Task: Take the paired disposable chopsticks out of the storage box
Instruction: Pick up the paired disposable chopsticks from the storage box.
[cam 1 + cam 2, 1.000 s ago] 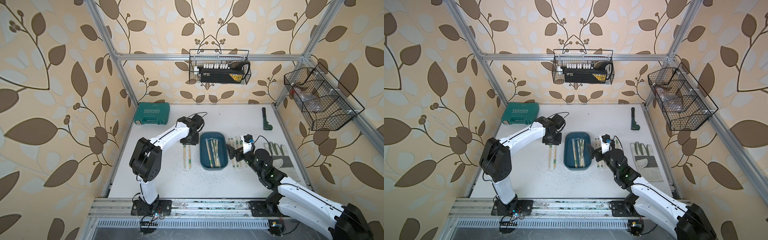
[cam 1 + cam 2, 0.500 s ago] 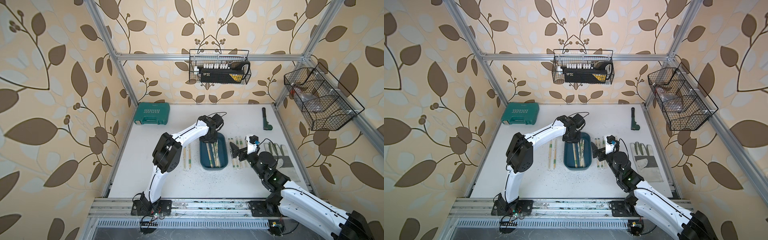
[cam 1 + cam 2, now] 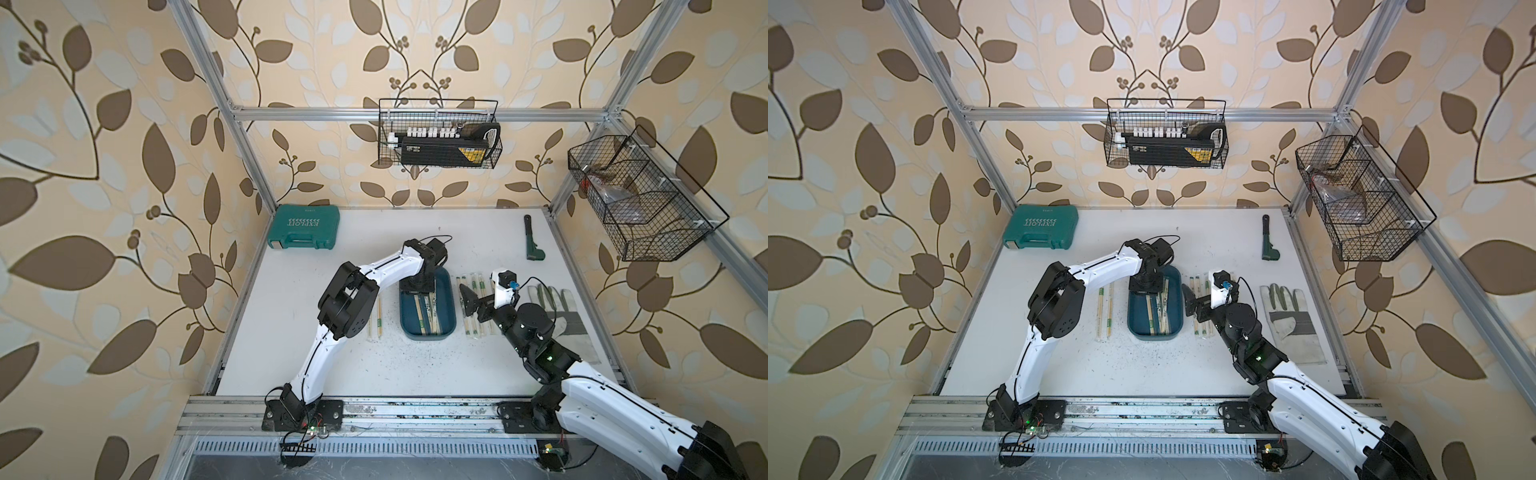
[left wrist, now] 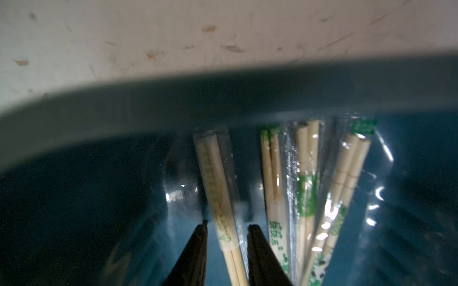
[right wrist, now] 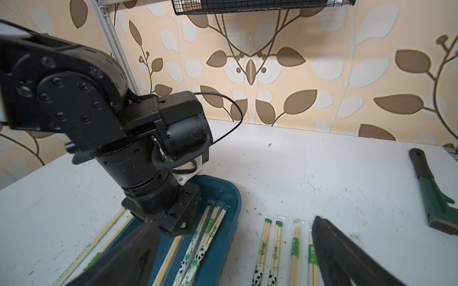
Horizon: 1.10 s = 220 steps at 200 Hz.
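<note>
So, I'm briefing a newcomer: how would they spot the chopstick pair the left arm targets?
Find the dark teal storage box on the white table. Inside, the chopstick pair lies between the left gripper's jaws, apart from the bunched pairs with green bands.

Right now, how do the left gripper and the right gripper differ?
The left gripper is down inside the storage box; the right gripper hovers over chopsticks lying on the table beside it. The left gripper's jaws stand narrow, straddling one sleeved pair; the right gripper's jaws gape wide around nothing. Neither holds anything yet.
</note>
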Each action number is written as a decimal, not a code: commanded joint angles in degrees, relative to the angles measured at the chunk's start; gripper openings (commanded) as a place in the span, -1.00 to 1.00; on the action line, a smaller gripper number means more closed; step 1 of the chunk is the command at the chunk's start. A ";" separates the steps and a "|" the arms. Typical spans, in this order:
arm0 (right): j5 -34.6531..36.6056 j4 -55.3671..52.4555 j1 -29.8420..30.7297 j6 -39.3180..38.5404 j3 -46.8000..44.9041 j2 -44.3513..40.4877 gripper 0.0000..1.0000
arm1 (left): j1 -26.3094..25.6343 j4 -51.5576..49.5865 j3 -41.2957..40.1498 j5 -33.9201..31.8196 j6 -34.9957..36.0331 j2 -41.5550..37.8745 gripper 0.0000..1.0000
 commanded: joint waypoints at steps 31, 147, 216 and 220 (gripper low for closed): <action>0.76 -0.45 0.30 0.51 0.52 -0.21 0.97 | 0.56 0.05 0.32 0.75 -0.57 1.16 -0.38; 1.40 -0.74 0.30 0.60 0.70 -0.13 0.98 | 0.56 2.26 -1.46 0.09 1.21 -3.66 -1.00; 1.71 -0.82 0.25 0.60 0.70 -0.11 0.98 | 0.48 -1.83 1.04 -0.23 2.70 -10.73 -1.00; 1.78 -0.83 0.30 0.60 0.70 -0.05 0.98 | 0.48 -2.29 1.41 0.14 2.83 -10.96 -1.00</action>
